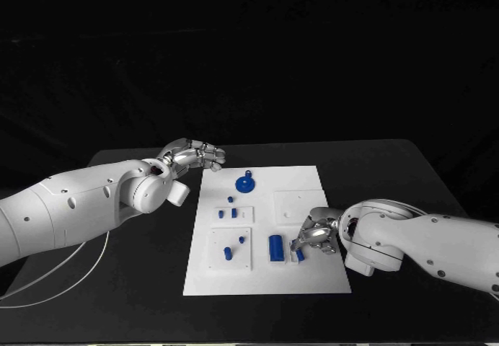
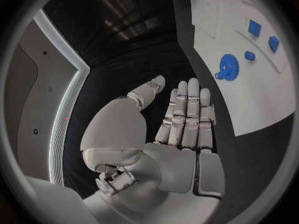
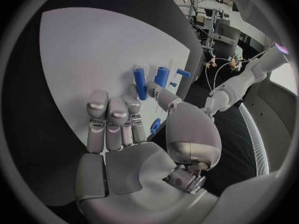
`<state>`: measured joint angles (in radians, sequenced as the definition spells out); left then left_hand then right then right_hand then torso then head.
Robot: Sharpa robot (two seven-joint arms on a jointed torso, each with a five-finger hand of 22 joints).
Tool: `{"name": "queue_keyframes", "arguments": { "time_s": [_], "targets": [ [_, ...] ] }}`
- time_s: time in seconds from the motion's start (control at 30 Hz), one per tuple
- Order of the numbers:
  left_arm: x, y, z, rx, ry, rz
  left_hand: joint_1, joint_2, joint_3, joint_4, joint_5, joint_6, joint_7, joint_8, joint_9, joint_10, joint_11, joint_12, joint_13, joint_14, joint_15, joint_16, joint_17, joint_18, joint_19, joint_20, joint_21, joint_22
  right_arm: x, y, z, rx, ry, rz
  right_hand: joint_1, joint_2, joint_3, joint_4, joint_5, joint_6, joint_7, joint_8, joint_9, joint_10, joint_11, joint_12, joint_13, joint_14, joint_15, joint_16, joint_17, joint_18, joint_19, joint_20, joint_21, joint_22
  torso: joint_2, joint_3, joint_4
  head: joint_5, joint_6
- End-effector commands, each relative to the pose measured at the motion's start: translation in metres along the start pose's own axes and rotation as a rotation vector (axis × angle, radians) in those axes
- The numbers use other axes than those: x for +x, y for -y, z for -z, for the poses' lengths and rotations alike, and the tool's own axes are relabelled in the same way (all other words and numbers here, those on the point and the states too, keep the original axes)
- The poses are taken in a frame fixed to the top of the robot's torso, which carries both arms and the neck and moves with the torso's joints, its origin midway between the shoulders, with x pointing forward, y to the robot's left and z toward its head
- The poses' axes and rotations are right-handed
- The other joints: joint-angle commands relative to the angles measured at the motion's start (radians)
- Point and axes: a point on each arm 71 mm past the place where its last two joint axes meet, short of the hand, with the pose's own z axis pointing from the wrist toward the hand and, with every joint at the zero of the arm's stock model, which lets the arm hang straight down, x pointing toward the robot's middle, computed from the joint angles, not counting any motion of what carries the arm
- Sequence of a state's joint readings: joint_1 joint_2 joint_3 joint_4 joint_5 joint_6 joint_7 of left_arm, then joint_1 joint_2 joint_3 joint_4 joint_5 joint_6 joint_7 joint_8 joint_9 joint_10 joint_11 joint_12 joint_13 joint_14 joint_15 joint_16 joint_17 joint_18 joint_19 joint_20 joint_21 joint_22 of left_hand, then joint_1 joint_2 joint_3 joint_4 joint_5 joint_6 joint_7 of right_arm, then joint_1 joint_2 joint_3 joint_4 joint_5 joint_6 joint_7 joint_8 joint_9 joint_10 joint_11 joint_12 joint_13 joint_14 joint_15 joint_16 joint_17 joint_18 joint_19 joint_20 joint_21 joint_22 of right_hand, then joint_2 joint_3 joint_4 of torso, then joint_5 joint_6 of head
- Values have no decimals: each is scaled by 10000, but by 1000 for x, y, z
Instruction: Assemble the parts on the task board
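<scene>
Two white arms reach in over the black table (image 1: 125, 288), one from each side of the white task board (image 1: 265, 281), which lies in the middle of the table. The left arm (image 1: 73, 209) bends at the wrist near the board's far left corner, its left hand (image 1: 192, 154) raised just off that corner over bare table. In the left wrist view this hand's fingers (image 2: 187, 114) lie straight and close together, the thumb a little apart, holding nothing. The right arm (image 1: 437, 245) comes in low at the board's right edge, and the right hand (image 1: 314, 234) rests over the board's near right part, beside a large blue block (image 1: 277, 247). The right wrist view shows its fingers (image 3: 112, 119) bent side by side over the board, while the thumb lies against a blue cylinder (image 3: 141, 83); I cannot tell whether it is gripped. A blue gear (image 1: 245, 184) sits near the board's far end, with smaller blue pegs (image 1: 228, 253) toward its near left.
</scene>
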<state>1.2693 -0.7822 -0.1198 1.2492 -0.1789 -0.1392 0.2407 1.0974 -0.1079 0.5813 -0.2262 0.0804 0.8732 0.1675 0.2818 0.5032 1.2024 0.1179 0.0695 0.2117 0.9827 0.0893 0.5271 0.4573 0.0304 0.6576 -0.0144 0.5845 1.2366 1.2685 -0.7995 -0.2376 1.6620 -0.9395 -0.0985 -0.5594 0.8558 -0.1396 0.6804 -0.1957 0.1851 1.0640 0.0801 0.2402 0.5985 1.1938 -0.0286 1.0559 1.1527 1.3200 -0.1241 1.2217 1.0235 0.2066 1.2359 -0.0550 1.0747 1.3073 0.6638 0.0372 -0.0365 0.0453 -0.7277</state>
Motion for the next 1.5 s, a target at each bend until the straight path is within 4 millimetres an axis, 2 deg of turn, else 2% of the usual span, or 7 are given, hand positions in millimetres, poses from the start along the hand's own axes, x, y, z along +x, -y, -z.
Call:
{"name": "queue_keyframes", "arguments": {
  "time_s": [0.03, 0.37, 0.5, 0.73, 0.8, 1.27, 1.5],
  "targets": [
    [2, 1, 0, 60, -191, 26, -92, -16, -10, 71, 18, -87, -6, 34, -10, -27, 0, 18, -2, 55, -6, -43, 13, -42, 42, 33, -57, 10, 6, -2, 0, -43, -421, 207, -124, -35, -14, 50, -104, 28, 29, -6, -18, 46, 1, -44, -4, -20, -85, -41, -12, 552, 13, -69, -4, 133, 0, 3, -9, 20, -3],
    [2, 1, 0, 46, -203, 25, -96, -18, -11, 76, 16, -91, -5, 33, -12, -30, 1, 17, -3, 53, -5, -53, 23, -42, 41, 34, -63, 15, 6, -3, 0, -129, -362, 169, -248, -209, -4, 240, -246, 32, 29, -9, -49, 37, 1, -58, -2, -22, -85, -62, -26, 552, 6, -81, -29, 126, -1, 5, -11, 53, -6],
    [2, 1, -1, 46, -208, 22, -97, -17, -11, 78, 16, -91, -5, 33, -12, -31, 1, 16, -3, 52, -4, -56, 26, -42, 41, 34, -65, 16, 6, -3, 1, -185, -372, 169, -342, -126, 5, 384, -350, 68, 18, 11, -58, 53, -9, -55, 2, -16, -91, -58, -25, 552, 12, -84, -30, 129, -3, 8, -10, 55, -14],
    [3, 1, -1, 39, -219, 22, -102, -14, -12, 85, 16, -92, -4, 34, -13, -32, 2, 16, -3, 52, -3, -63, 33, -43, 41, 35, -69, 20, 6, -3, 1, -236, -415, 190, -731, 239, 80, 741, -675, 172, -14, 45, -107, 87, -34, -54, 8, -25, -105, -40, -10, 552, -20, -60, -23, 152, -2, 5, -6, 63, -16],
    [3, 1, -1, 41, -221, 22, -103, -14, -13, 87, 16, -93, -4, 34, -14, -33, 3, 16, -3, 52, -3, -65, 35, -43, 41, 35, -69, 20, 7, -3, 2, -253, -437, 203, -741, 155, 380, 779, -1057, 217, -39, 52, -146, 112, -60, -51, 13, -42, -132, -51, -14, 552, -52, -82, -32, 157, -2, 5, -6, 63, -16],
    [2, 1, 0, 38, -215, 11, -103, -11, -11, 94, 17, -94, -5, 35, -16, -36, 3, 14, -3, 51, -2, -78, 49, -43, 40, 35, -77, 27, 8, -4, 2, -309, -481, 232, -850, 324, 624, 809, -1133, 291, -53, 80, -194, 170, -76, -35, 29, -32, -140, -40, -14, 552, -35, -84, 5, 170, -1, 2, -2, 94, -27],
    [2, 1, 0, 37, -219, 12, -100, -13, -11, 93, 18, -95, -5, 35, -16, -37, 3, 14, -3, 50, -2, -82, 54, -43, 40, 35, -80, 29, 8, -4, 2, -316, -504, 245, -848, 330, 642, 784, -1122, 301, -56, 85, -197, 177, -79, -32, 32, -32, -142, -39, -13, 552, -36, -85, 9, 172, -2, 3, -7, 105, -39]
  ]
}}
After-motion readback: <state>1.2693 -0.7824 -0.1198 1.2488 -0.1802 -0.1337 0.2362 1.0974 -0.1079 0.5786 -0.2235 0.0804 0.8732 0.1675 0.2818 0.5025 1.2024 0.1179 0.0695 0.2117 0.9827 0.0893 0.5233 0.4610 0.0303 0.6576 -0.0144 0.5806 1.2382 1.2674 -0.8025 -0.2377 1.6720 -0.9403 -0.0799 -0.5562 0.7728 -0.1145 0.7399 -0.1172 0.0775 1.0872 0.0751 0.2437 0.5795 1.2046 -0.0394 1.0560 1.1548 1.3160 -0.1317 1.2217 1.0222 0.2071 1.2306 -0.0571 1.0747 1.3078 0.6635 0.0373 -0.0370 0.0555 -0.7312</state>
